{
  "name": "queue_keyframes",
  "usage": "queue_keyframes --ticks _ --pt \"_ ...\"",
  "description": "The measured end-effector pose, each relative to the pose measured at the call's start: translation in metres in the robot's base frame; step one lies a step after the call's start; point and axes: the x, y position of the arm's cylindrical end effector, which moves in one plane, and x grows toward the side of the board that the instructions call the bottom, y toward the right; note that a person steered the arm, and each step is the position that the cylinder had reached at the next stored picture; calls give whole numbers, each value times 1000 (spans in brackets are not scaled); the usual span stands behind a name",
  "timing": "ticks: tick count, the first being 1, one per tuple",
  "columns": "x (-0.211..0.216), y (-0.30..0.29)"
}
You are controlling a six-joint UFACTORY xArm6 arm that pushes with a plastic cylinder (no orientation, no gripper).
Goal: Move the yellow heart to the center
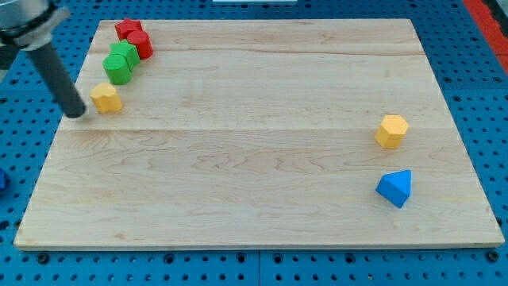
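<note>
A small yellow wooden heart block (pixel 105 98) is sitting just right of my tip (pixel 77 114), near the wooden board (pixel 262 191)'s top-left corner. No fingers exist here. Pushing rightward toward center is likely starting.

Two red blocks (pixel 133 36) and two green blocks (pixel 121 63) cluster at the pale wooden surface's (pixel 254 159) top-left corner — touching. At the view's right, a yellow hexagonal block (pixel 391 130) sits above a blue triangular block (pixel 395 188) — apart.

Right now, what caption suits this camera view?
My tip sits just left of the yellow heart, far from the board's centre.
</note>
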Motion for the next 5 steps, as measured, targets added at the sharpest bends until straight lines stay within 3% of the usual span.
queue_keyframes --ticks 2,3,4,5 --pt "-18 162" --pt "1 118" --pt "1 -3" --pt "-3 -59"
